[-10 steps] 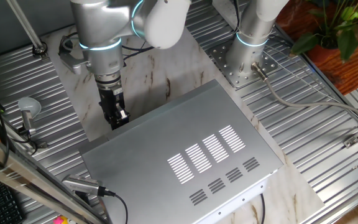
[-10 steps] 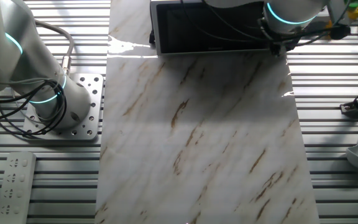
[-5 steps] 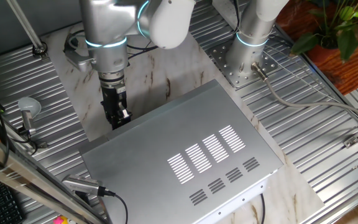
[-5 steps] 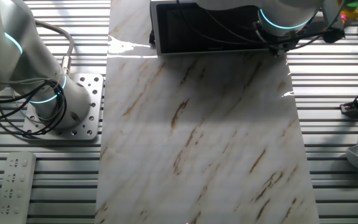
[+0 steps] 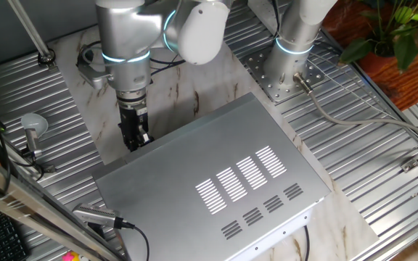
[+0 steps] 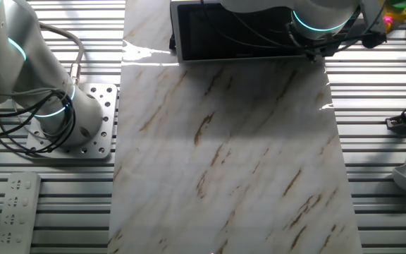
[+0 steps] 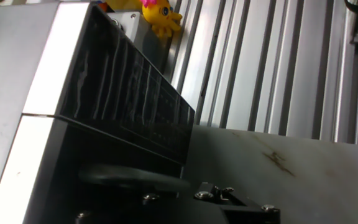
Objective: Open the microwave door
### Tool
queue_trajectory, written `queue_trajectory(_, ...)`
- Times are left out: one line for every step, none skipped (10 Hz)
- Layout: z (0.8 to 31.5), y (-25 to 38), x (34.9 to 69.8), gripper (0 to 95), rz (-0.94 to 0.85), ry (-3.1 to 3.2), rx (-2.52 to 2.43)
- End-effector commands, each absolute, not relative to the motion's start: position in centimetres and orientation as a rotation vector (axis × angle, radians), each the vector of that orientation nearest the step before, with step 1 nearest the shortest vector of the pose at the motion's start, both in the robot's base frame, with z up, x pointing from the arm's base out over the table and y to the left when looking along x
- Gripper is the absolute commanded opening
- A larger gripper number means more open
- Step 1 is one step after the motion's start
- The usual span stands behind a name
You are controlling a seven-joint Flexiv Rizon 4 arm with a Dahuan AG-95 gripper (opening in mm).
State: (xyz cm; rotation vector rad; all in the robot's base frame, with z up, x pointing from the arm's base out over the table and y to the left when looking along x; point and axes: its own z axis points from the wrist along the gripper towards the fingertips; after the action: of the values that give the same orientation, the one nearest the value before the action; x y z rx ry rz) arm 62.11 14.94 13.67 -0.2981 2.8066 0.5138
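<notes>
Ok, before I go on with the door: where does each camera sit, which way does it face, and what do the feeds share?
One fixed view: high behind the microwave, looking down on its slotted top; arm and pincer at the front corner.
The other fixed view: above the marble slab, facing the microwave door; arm's wrist crosses it.
Hand view: on the hand, looking along the door; only pincer hardware shows.
All three share the microwave.
</notes>
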Motion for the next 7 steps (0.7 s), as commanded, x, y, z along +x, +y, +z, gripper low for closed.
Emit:
queue_trajectory(13.44,14.18,61.96,38.0,0.477,2.811,-0.35)
queue_trajectory(13.33,14.01,61.98,38.0,0.492,2.805,-0.35)
queue_trajectory(13.4,14.09,62.09,38.0,0.493,2.805,-0.351)
queue_trajectory(13.46,14.16,62.19,38.0,0.495,2.807,-0.351)
queue_trajectory(13.56,14.25,62.24,38.0,0.51,2.806,-0.335)
queue_trajectory(13.64,14.3,62.22,38.0,0.514,2.807,-0.33)
queue_trajectory(13.75,14.51,62.25,38.0,0.516,2.81,-0.319)
